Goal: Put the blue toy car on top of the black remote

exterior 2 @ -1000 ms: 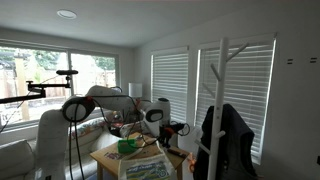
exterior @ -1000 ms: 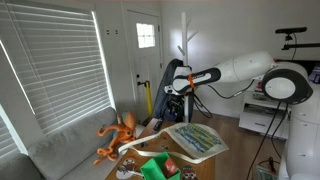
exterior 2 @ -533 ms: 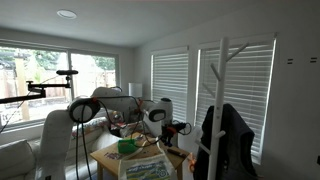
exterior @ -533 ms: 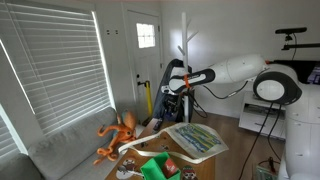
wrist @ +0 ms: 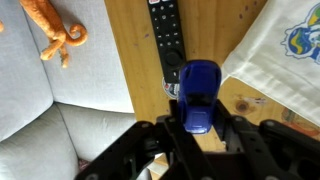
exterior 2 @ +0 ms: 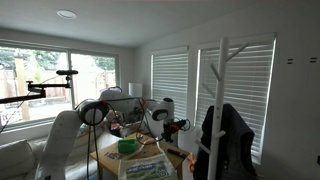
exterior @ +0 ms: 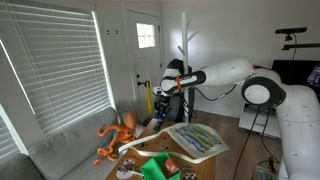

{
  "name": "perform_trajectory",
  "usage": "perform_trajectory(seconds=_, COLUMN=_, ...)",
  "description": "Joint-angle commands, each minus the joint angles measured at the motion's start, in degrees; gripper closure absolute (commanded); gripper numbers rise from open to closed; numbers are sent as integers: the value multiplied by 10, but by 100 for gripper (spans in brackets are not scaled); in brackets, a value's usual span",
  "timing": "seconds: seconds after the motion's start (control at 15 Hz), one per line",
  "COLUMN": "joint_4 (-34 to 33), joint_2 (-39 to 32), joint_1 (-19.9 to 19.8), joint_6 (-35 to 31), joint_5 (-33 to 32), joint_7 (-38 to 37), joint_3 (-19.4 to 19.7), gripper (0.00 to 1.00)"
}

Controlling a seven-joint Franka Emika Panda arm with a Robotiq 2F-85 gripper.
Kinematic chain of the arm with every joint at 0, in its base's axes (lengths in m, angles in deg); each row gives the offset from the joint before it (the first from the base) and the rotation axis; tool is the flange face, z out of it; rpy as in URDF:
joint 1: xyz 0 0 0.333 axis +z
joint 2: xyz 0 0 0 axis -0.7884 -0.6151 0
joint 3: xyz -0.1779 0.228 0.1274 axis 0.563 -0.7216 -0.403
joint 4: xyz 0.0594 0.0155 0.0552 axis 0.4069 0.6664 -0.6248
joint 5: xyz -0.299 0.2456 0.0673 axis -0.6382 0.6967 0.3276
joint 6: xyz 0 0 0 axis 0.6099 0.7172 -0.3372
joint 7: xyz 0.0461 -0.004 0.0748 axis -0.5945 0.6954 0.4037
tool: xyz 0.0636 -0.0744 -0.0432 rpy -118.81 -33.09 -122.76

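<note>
In the wrist view my gripper [wrist: 198, 122] is shut on the blue toy car [wrist: 198, 95], its fingers pressing on both sides of the car's rear. The car hangs above the wooden table [wrist: 135, 70], with its front over the near end of the black remote [wrist: 167, 35]. The remote lies lengthwise on the table, buttons up. In both exterior views the gripper [exterior: 168, 88] [exterior 2: 172, 127] is raised well above the table. The car and the remote are small there.
An orange octopus toy [wrist: 55, 35] [exterior: 118, 135] lies on the grey sofa [wrist: 50, 130] beside the table. A white printed cloth [wrist: 285, 50] [exterior: 195, 138] covers the table's other side. A green object [exterior: 155, 166] sits on the table. A coat rack [exterior 2: 222, 100] stands nearby.
In the exterior views the arm has swung a little sideways toward the blinds, with the gripper staying at about the same height.
</note>
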Motion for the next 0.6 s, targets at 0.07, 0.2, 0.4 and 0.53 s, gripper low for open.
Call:
perform_trajectory(seconds=0.07, joint_4=-83, joint_2=-74, joint_1=-16, joint_6=23, joint_5=-19, joint_7=19, joint_3=-18, gripper=89)
perform_trajectory(seconds=0.2, joint_4=-96, joint_2=-90, joint_1=-21, joint_6=32, joint_5=-23, joint_7=21, joint_3=-20, gripper=89)
perform_trajectory(seconds=0.4, joint_4=-109, joint_2=-101, joint_1=-40, joint_6=85, joint_5=-16, joint_7=51, joint_3=-28, gripper=89)
perform_trajectory(seconds=0.53, joint_4=-125, joint_2=-113, joint_1=-50, joint_6=103, joint_5=-13, joint_7=74, joint_3=-30, gripper=89)
